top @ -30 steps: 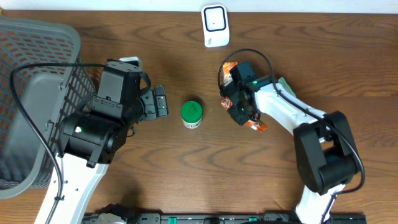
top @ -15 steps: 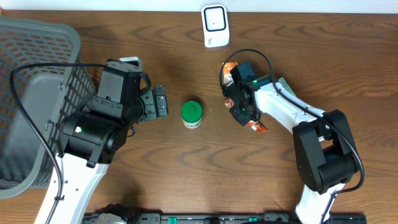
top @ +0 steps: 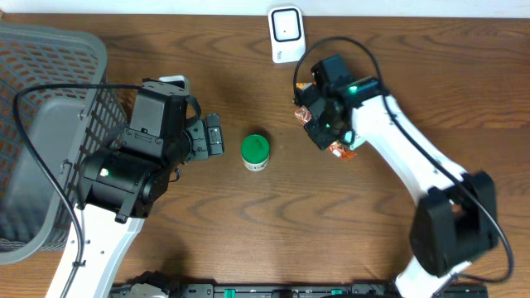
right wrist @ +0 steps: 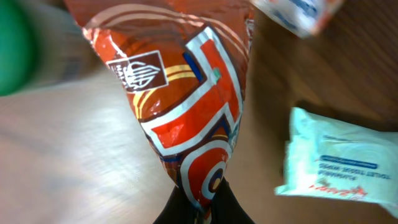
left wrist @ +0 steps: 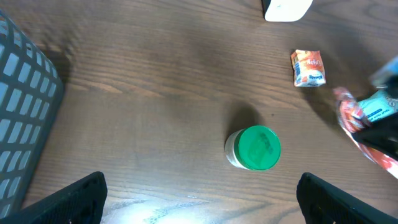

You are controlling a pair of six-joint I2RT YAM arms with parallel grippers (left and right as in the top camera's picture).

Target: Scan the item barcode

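The foil snack packet (right wrist: pixel 186 106) is being judged light, crinkly and slippery, best pinched across its middle. It is being clamped across its middle in the closed right gripper (right wrist: pixel 200 208), over the table (top: pixel 464 74), to the right of the green-lidded jar. The left gripper (left wrist: pixel 200 186) is being held wide apart, empty, near the green-lidded jar (left wrist: pixel 254 148).

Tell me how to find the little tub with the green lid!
Start at the big grey basket on the left of the table and look right, past the black left gripper. The tub stands alone in the middle of the table. It is the only round, green-topped thing; the orange packet nearby is flat and crinkly.
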